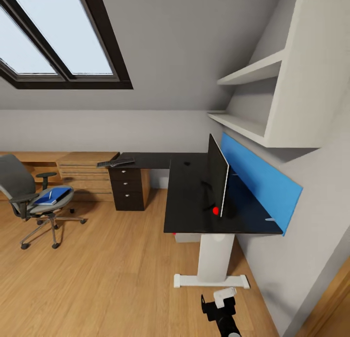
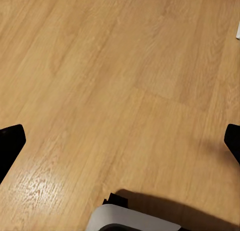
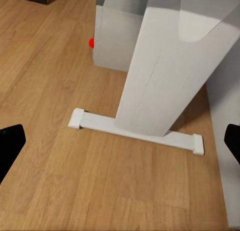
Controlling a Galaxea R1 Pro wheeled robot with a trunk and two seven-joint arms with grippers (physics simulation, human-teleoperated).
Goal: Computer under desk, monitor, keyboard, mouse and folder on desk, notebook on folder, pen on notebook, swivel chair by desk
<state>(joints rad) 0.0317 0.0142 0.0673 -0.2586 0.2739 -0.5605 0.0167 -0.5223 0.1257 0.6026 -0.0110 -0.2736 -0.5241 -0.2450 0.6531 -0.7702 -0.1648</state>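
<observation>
- Wood floor (image 1: pixel 112 283) lies bare and wide between the swivel chair (image 1: pixel 34 196) and the desk (image 1: pixel 189 201); the wall runs close along the desk's right side.
- Desk: black L-shaped top, blue back panel (image 1: pixel 262 181), white leg (image 3: pixel 165 66) on a flat foot (seen close in the right wrist view), black drawer pedestal (image 1: pixel 127 188) under the far wing.
- Monitor (image 1: pixel 218 179) stands upright on the desk, edge-on, just before the blue panel.
- Keyboard (image 1: pixel 115 162) lies at the far wing's left edge, overlapping the wooden cabinet (image 1: pixel 85 174).
- Chair seat holds the folder (image 1: pixel 52 197), with the notebook (image 1: pixel 59 195) on it; a slim pale pen (image 1: pixel 49 194) lies on top.
- Grey box (image 3: pixel 117 38) with a red dot sits on the floor under the desk.
- Right arm hangs low near the desk foot; right tool (image 3: pixel 120 141) released, fingers spread over floor.
- Left tool (image 2: pixel 120 141) likewise spread wide, holding nothing, pointing at floor.
</observation>
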